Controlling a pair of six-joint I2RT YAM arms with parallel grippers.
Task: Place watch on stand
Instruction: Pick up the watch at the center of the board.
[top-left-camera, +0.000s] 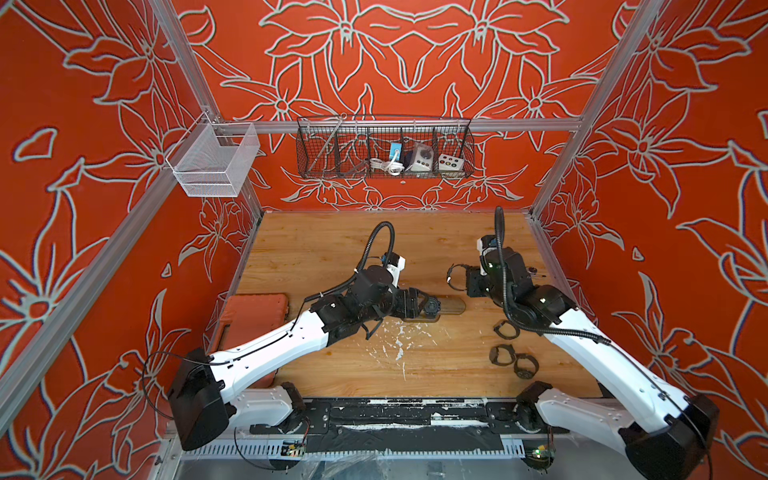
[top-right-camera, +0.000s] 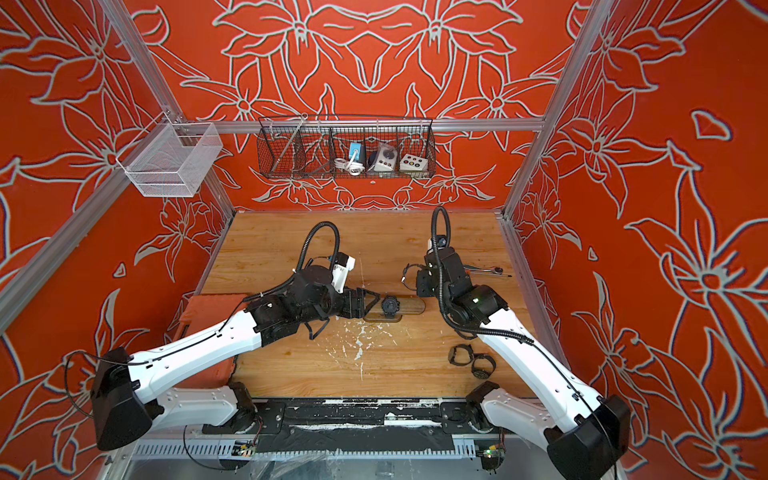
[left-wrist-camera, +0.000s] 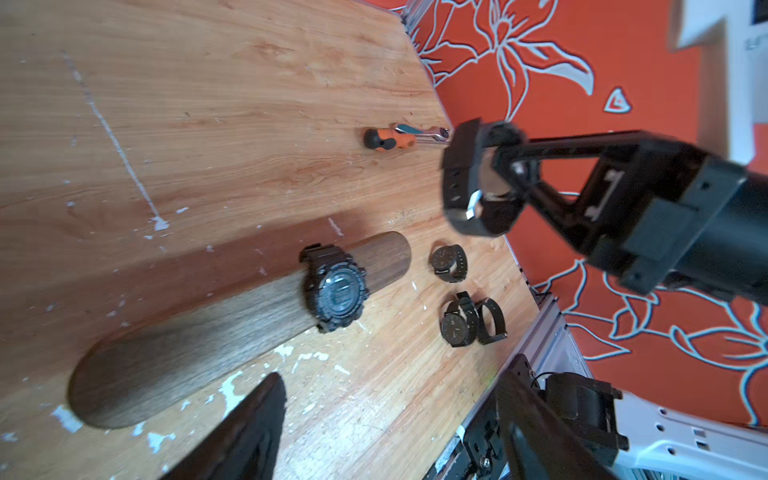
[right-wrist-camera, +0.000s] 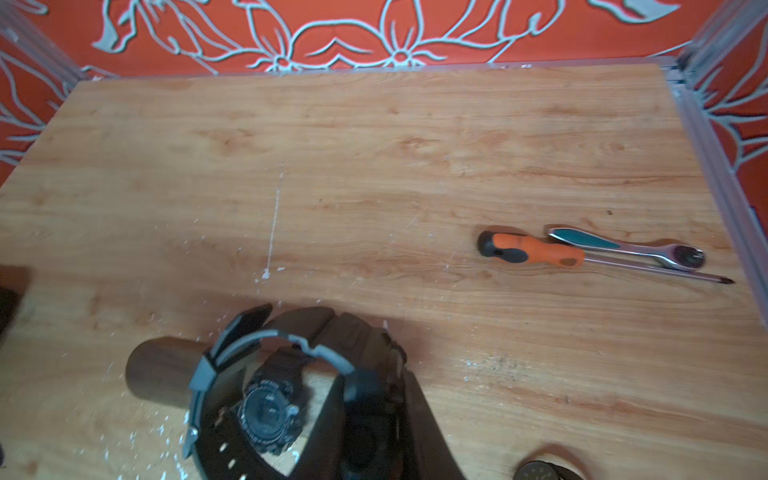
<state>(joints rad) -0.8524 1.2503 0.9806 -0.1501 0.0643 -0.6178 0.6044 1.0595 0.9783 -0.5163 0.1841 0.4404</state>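
Stand (top-right-camera: 412, 308) sits mid-table, ctr of both top views, lying left-to-right in the frame. One chunky watch (top-right-camera: 390, 306) is already strapped round the bar, approx mid-length in the top views. The left wrist view shows it closer to the bar's far rounded end, face up. So at least one placing looks done.

L gripper (top-right-camera: 372, 304) is just left of that watch in the frame, over the bar. Jaws are spread wide w/ nothing between them, so prob just let go or tidying. Can't tell if the fingers touch the bar.

R gripper (left-wrist-camera: 505, 166) is pinched tight on a second watch (left-wrist-camera: 465, 183), held by the strap, which is buckled into a loop. It hangs in the air, up and right of the bar's free end in the top views, apart from it. Not on the stand yet.

Loose watches (top-left-camera: 503, 355) lie on the table at lower right, beside the R arm; three by my count, untouched.

Left to do, as I judge it: slide the held loop over the bar's free rounded end. After that the loose ones, if they count. A screwdriver (right-wrist-camera: 532, 251) at upper right of the table plays no part.
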